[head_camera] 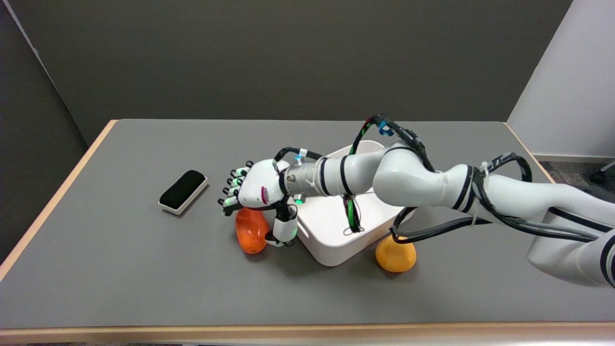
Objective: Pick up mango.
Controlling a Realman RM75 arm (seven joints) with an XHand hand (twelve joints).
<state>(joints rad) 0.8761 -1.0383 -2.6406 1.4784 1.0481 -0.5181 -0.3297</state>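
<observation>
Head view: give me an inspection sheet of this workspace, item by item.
Surface: grey table with a pale wood edge.
Job's things: orange mango lying on the table, left of the white bin.
Clutter: black-topped eraser block at left; yellow pear-like fruit in front of the bin.
Hands: right hand over the mango, thumb down its right side, fingers spread above it; a closed grip is not visible.
Cables: black, green and red leads along the right arm.
Surroundings: dark grey wall behind; white wall and a patch of floor at right.
</observation>
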